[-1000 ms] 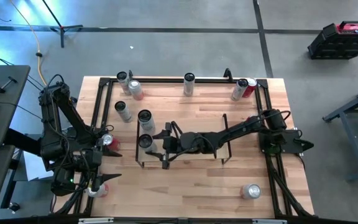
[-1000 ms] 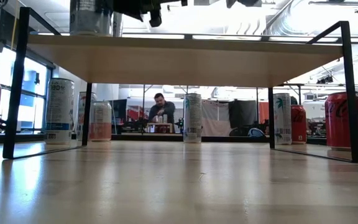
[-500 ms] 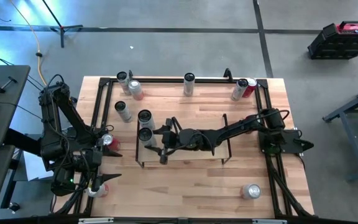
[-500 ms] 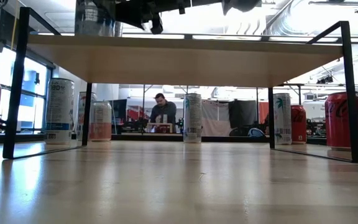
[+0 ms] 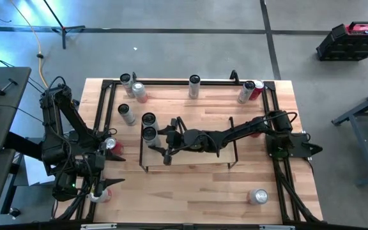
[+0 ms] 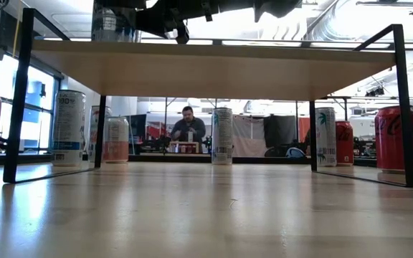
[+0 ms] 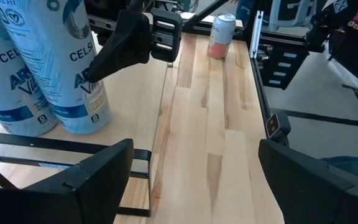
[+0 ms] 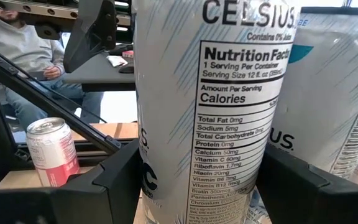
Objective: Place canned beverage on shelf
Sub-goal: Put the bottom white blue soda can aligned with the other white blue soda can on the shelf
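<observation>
At the shelf's (image 5: 190, 153) left end, the right gripper (image 5: 157, 142) is clamped on a white can (image 5: 149, 134), which stands upright on the board close to its rear left corner. A second white can (image 5: 148, 119) stands on the board just behind it, at the shelf's rear edge. The left gripper (image 5: 101, 182) waits off the tabletop's front left corner, fingers (image 7: 92, 180) spread wide apart with nothing between them.

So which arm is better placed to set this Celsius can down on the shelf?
The right. Its gripper already holds a white Celsius can over the shelf at its left end. The left gripper is open and empty, at the table's left edge.
</observation>
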